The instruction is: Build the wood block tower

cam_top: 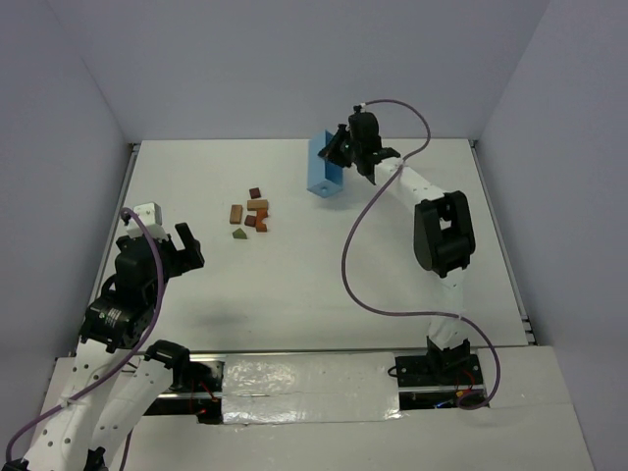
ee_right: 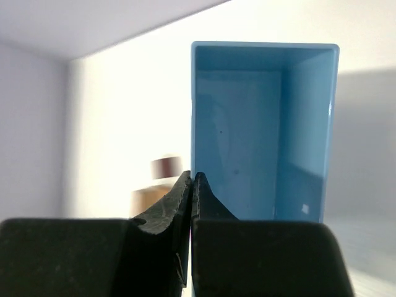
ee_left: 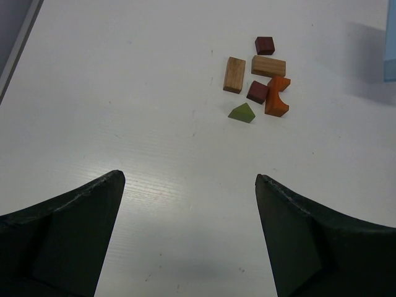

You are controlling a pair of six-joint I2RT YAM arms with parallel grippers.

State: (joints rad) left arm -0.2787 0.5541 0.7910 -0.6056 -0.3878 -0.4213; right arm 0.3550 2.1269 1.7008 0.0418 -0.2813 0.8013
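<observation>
The wood blocks (cam_top: 251,211) lie loose in a small cluster on the white table, none stacked. In the left wrist view I see two tan rectangles (ee_left: 268,65), two dark red cubes (ee_left: 257,91), an orange arch (ee_left: 276,97) and an olive-green triangle (ee_left: 242,113). My left gripper (ee_left: 189,178) hovers open and empty, short of the cluster, at the table's left (cam_top: 186,245). My right gripper (ee_right: 193,177) is shut on the side wall of the light-blue tray (ee_right: 247,124), holding it tipped on edge at the back (cam_top: 326,169). The tray's inside looks empty.
The table (cam_top: 324,285) is walled by pale panels at left, back and right. A purple cable (cam_top: 358,245) loops from the right arm over the table's middle. The tray's edge shows at the far right of the left wrist view (ee_left: 390,43).
</observation>
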